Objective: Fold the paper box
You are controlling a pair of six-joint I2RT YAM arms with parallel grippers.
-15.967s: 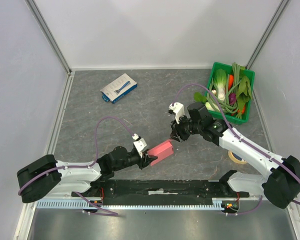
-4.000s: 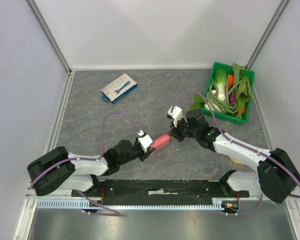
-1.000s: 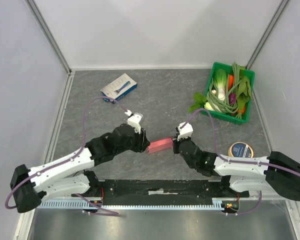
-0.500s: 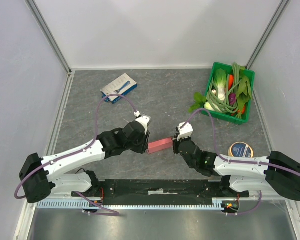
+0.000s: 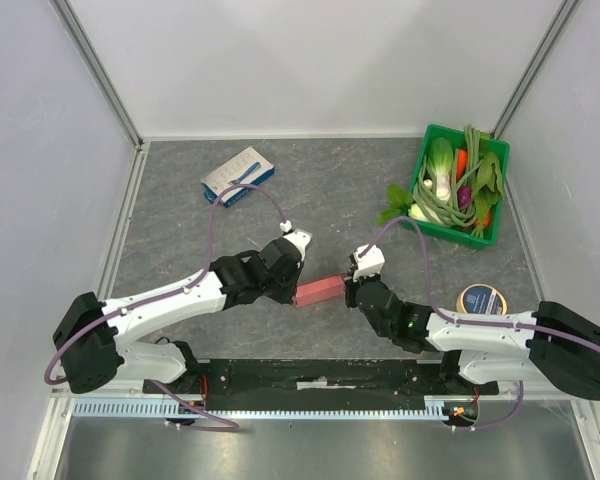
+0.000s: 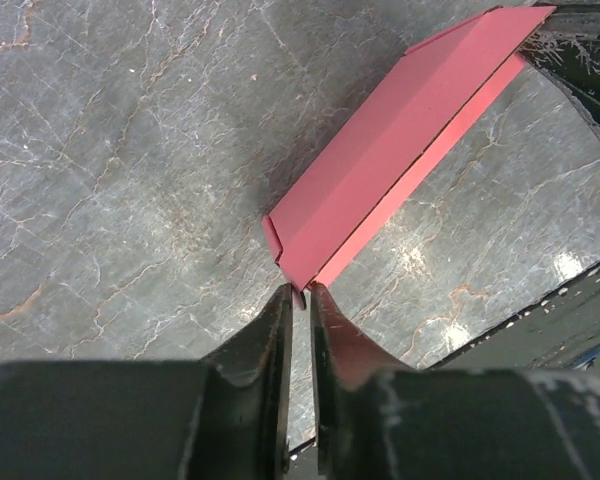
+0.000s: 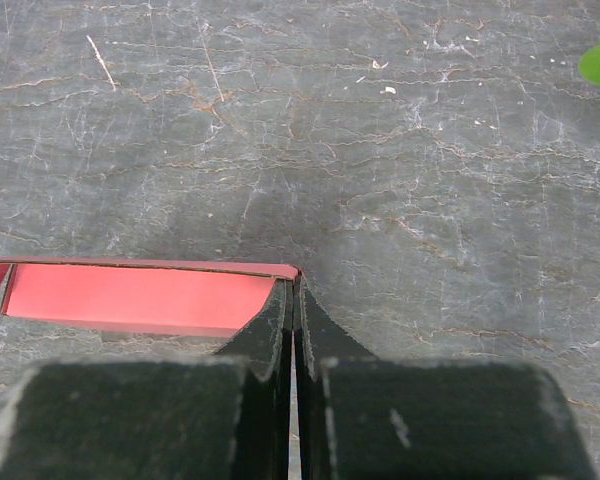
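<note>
Two jaw pairs held the paper box (image 5: 317, 291): my right (image 7: 293, 300) clamped one end, my left (image 6: 300, 300) narrowed around the other corner; uneven pulling risked tearing it.

white arms (image 5: 170, 308), black joints, purple cables (image 5: 242, 196), black claws.

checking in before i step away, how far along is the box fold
Partly done: the paper box is already folded up into a long, narrow shape. In hand: right fingers pinch one end, left fingers nearly closed on the other corner. Left: closing its end flaps.
</note>
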